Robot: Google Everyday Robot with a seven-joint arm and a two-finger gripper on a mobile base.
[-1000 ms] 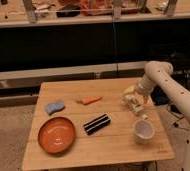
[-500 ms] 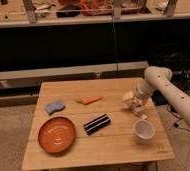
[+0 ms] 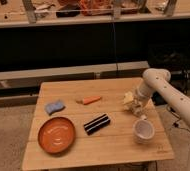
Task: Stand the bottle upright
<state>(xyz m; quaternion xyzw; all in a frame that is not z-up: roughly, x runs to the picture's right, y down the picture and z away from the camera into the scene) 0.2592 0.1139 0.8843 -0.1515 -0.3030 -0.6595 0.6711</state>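
Note:
The bottle (image 3: 128, 97), small and whitish-cream, lies on its side near the right edge of the wooden table (image 3: 113, 145). My gripper (image 3: 136, 106) hangs from the white arm (image 3: 160, 87) and is down at the bottle's right end, close against it. The jaws stand open, and I cannot tell whether they touch the bottle. Part of the bottle is hidden behind the gripper.
A white cup (image 3: 143, 131) stands just in front of the gripper. A carrot (image 3: 90, 100), a blue sponge (image 3: 54, 106), an orange plate (image 3: 56, 134) and a black striped bar (image 3: 97, 124) lie further left. A dark counter runs behind the table.
The arm has come down and slightly forward, bringing the gripper lower onto the bottle. The bottle has hardly shifted.

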